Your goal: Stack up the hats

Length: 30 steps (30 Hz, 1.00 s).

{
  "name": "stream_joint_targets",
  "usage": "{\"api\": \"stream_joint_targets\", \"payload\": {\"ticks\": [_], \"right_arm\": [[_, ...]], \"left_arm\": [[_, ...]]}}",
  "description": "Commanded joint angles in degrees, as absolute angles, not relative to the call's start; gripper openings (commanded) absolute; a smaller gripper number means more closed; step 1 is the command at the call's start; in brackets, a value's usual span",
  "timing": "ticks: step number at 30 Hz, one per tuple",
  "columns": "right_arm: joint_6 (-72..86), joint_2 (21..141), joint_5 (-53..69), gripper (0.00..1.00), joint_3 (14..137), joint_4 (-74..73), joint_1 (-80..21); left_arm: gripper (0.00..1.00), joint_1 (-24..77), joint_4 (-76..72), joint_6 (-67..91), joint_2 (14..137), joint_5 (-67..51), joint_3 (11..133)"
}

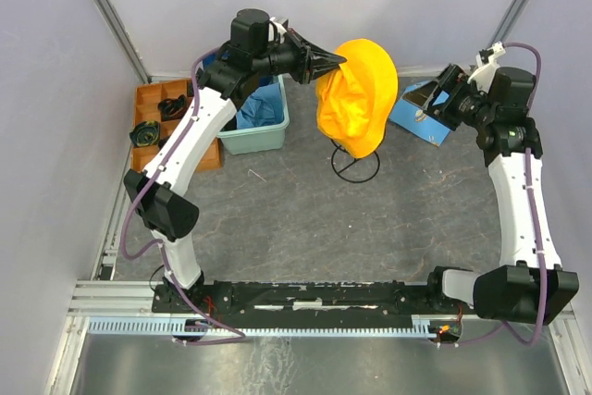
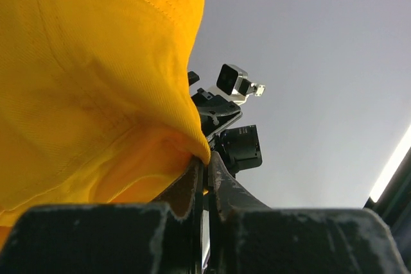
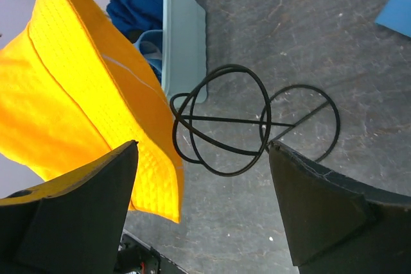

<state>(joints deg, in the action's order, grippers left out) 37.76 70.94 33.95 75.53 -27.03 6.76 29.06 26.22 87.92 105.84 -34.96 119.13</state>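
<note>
Yellow-orange cloth fills your left wrist view: the yellow-orange hat (image 1: 356, 99) hangs from the left pincer (image 1: 335, 60), whose fingers are pinched tight on the cloth of the crown; the hat is held clear of the counter (image 1: 296, 219), drooping above the black wire stand (image 3: 225, 120); whether the fabric touches the stand you cannot tell. Your right pincer (image 3: 202, 147) stands wide apart and grips nothing; it sits to the right of the hat, with the brim just beside one of its fingers and the stand showing in the gap between them. Left of the stand sits the mint-green tub (image 1: 264, 136); a dark navy hat (image 3: 138, 4) lies inside it, with some light blue fabric beside it.
</note>
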Motion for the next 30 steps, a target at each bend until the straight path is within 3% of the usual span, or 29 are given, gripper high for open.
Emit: {"api": "stream_joint_targets", "payload": {"ticks": [1, 20, 30], "right_arm": [[34.85, 67.93, 32.15, 0.91, 76.94, -29.14, 7.09], [41.63, 67.13, 36.54, 0.91, 67.15, -22.15, 9.09], [52.09, 70.58, 43.75, 0.91, 53.38, -1.32, 10.91]], "left_arm": [[0.03, 29.60, 24.96, 85.10, 105.67, -34.79, 118.57], [0.04, 33.48, 25.90, 80.53, 113.83, -34.97, 118.33], [0.36, 34.10, 25.08, 79.63, 117.18, -35.06, 121.72]]}}
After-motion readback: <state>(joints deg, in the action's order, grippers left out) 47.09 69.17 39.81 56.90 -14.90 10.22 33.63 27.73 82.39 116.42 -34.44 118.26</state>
